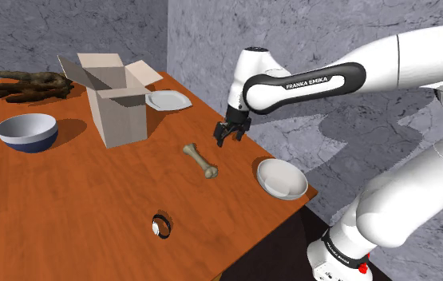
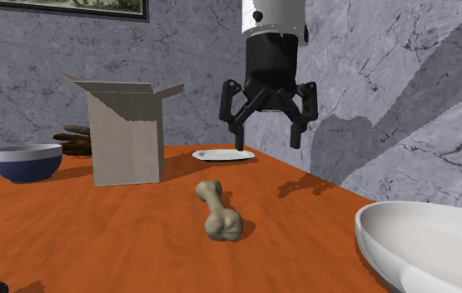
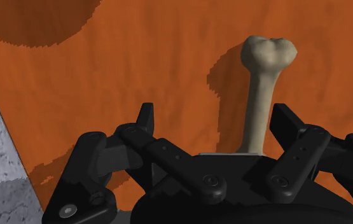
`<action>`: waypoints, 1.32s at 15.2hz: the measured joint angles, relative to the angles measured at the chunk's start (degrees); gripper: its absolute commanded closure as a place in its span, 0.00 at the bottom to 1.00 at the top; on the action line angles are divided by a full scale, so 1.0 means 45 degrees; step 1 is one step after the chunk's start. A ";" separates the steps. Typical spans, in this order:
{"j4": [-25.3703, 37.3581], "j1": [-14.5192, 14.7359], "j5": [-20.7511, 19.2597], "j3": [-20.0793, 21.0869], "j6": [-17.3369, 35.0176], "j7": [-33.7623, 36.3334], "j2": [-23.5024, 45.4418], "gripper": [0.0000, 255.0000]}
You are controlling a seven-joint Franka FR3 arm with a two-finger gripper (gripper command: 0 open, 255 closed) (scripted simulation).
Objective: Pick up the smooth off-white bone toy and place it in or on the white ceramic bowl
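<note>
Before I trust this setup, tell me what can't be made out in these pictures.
Cardboard box: its inside, shoulder view, hidden by its own walls.
Bone toy: its near end, wrist view, behind the pincer.
White bowl: second exterior view, cut off by the right and bottom edges.
Small dark round thing: shoulder view, too small to identify.
</note>
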 measured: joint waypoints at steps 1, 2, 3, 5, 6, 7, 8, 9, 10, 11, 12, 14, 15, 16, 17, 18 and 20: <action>0.0232 0.0073 -0.0107 0.0150 0.0161 0.0222 0.0422 0.00; 0.0557 0.0098 -0.0253 0.0236 0.0314 0.0358 0.0922 0.00; 0.0723 0.0171 -0.0390 0.0360 0.0546 0.0576 0.1355 0.00; 0.1219 0.0266 -0.0686 0.0499 0.0789 0.0871 0.2164 0.00; 0.1581 0.0349 -0.0879 0.0588 0.0912 0.1097 0.2687 0.00; 0.1865 0.0440 -0.1052 0.0662 0.1021 0.1301 0.3127 0.00; 0.2214 0.0518 -0.1248 0.0704 0.1136 0.1475 0.3634 0.00; 0.2530 0.0583 -0.1397 0.0724 0.1184 0.1605 0.4036 0.00; 0.2635 0.0618 -0.1488 0.0727 0.1298 0.1680 0.4273 0.00; 0.2696 0.0653 -0.1570 0.0727 0.1430 0.1759 0.4479 0.00; 0.2631 0.0657 -0.1612 0.0718 0.1583 0.1784 0.4573 0.00; 0.2498 0.0667 -0.1697 0.0695 0.1906 0.1844 0.4773 0.00; 0.2464 0.0681 -0.1747 0.0684 0.2057 0.1888 0.4896 0.00; 0.2412 0.0699 -0.1799 0.0676 0.2217 0.1942 0.5010 0.00; 0.2391 0.0695 -0.1828 0.0662 0.2314 0.1948 0.5089 0.00; 0.2380 0.0701 -0.1849 0.0656 0.2370 0.1966 0.5135 0.00; 0.2369 0.0701 -0.1861 0.0651 0.2411 0.1972 0.5163 0.00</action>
